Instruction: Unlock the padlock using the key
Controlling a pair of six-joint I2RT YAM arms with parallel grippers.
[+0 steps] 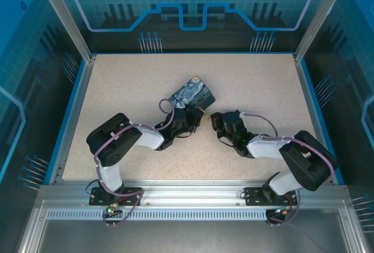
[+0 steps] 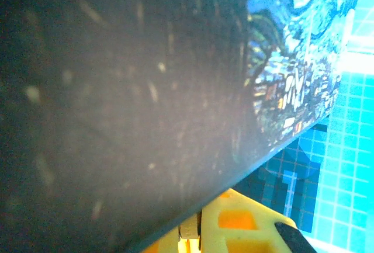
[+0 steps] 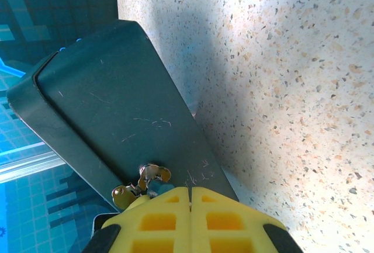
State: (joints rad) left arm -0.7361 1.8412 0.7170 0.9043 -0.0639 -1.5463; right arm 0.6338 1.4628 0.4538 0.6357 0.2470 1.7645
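Observation:
The night-sky printed box [image 1: 193, 92] sits tilted mid-table, and its dark side [image 3: 117, 118] faces the right wrist camera. My left gripper [image 1: 182, 118] is at the box's near edge. Its yellow fingers [image 2: 239, 224] are closed under the dark side [image 2: 117, 101], shut on the padlock. My right gripper [image 3: 191, 193] is pressed shut at that side, just right of the box [image 1: 216, 121]. Small brassy keys on a ring [image 3: 146, 177] dangle at its fingertips, beside a bluish padlock piece [image 3: 160, 187]. The gripped key blade is hidden between the fingers.
The speckled tabletop [image 3: 292, 89] lies open to the right of the box. A blue rim [image 1: 70, 113] and metal posts edge the table. Purple cables [image 1: 263, 118] run along both arms.

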